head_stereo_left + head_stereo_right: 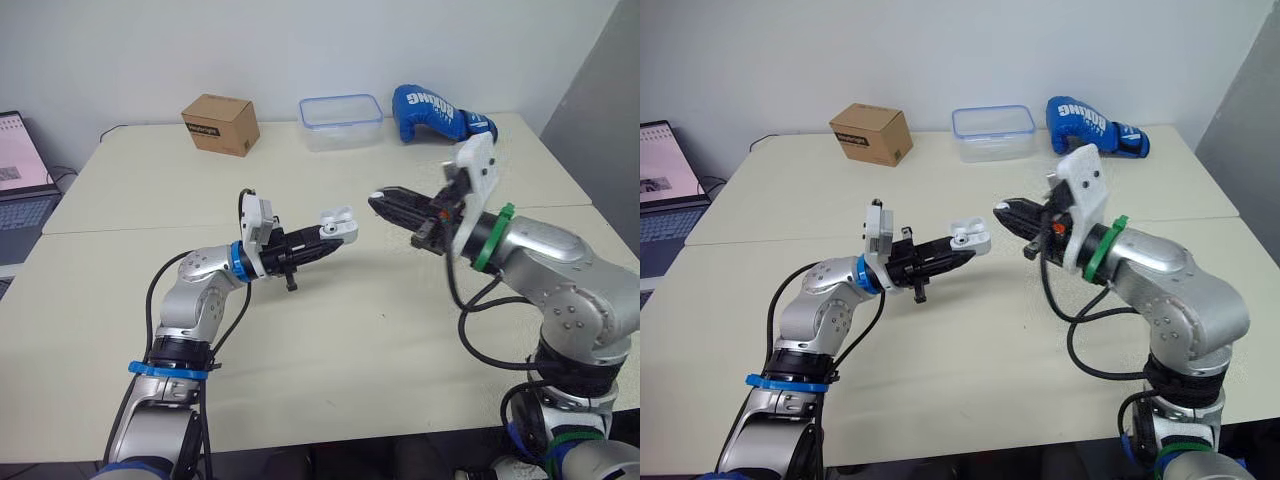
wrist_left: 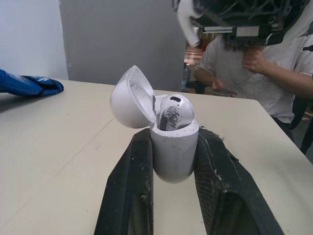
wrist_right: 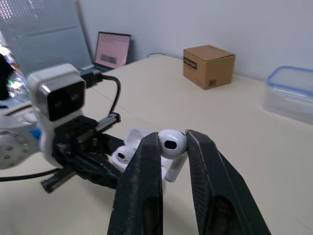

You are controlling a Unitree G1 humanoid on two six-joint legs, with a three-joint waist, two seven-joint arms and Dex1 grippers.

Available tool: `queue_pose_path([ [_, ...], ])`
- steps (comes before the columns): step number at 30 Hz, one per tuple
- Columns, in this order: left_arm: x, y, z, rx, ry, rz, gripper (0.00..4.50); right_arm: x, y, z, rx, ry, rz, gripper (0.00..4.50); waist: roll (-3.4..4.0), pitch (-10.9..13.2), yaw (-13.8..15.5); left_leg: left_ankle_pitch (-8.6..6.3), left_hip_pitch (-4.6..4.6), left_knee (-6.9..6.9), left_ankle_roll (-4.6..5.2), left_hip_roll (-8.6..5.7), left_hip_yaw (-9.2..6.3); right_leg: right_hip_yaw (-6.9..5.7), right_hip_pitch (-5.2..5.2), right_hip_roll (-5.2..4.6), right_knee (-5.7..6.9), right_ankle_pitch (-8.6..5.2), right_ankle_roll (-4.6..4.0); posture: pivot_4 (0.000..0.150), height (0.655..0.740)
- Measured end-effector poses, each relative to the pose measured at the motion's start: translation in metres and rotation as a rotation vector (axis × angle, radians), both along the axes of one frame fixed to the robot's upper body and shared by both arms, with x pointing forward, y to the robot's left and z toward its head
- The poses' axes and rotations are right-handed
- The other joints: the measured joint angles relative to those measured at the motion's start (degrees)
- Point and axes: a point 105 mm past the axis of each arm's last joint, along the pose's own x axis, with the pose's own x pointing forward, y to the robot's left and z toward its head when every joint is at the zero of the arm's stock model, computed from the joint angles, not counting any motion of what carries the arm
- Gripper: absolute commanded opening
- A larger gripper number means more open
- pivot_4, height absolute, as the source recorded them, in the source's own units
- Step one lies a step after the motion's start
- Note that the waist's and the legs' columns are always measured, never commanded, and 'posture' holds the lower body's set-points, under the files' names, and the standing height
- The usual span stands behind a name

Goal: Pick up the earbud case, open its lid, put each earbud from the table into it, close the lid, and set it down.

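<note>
Cream table [image 1: 350, 340], near its far edge a cardboard box [image 1: 221, 124], clear blue-rimmed container [image 1: 341, 121], blue boxing glove [image 1: 440, 113].

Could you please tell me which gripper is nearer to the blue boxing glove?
The right. The right gripper, holding an earbud, is in front of the boxing glove; the left gripper, clamping the open earbud case, sits further to the robot's left.

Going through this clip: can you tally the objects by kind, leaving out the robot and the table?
White earbud case, lid open: 1
White earbuds: 2, one seated in the case, one held outside it
Brown cardboard box: 1
Clear plastic container with blue rim: 1
Blue boxing glove: 1
Open laptop: 1
Total: 7
</note>
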Motion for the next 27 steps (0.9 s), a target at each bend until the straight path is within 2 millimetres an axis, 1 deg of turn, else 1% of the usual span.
queue_pose_path([
  [6,0.0,-0.001,0.001,0.0,-0.002,-0.004,0.75,0.002,0.009,-0.011,-0.032,-0.025,-0.067,0.37,0.0,0.0,0.0,0.0,0.0,0.0,0.0,0.0,0.0,0.01,0.0,0.0,0.0,0.0,0.0,0.15,0.7307],
  [12,0.001,-0.001,0.003,0.001,-0.005,-0.01,0.75,0.002,0.017,-0.011,-0.004,-0.021,-0.07,0.37,0.0,0.0,0.0,0.0,0.0,0.0,0.0,0.0,-0.01,0.0,0.0,0.01,-0.01,0.0,0.0,0.15,0.7307],
  [20,0.005,-0.005,0.003,-0.011,0.006,-0.014,0.75,0.001,0.021,-0.01,0.023,-0.012,-0.071,0.37,0.0,0.0,0.0,0.0,0.0,0.0,0.0,0.01,-0.01,0.01,0.01,0.02,-0.01,0.0,0.0,0.15,0.7307],
  [27,0.005,-0.008,0.008,-0.014,-0.008,-0.024,0.75,0.003,0.024,-0.011,0.038,0.004,-0.079,0.37,0.0,0.0,0.0,0.0,0.0,0.0,0.0,0.01,-0.01,0.0,0.0,0.02,0.0,0.0,0.0,0.15,0.7307],
])
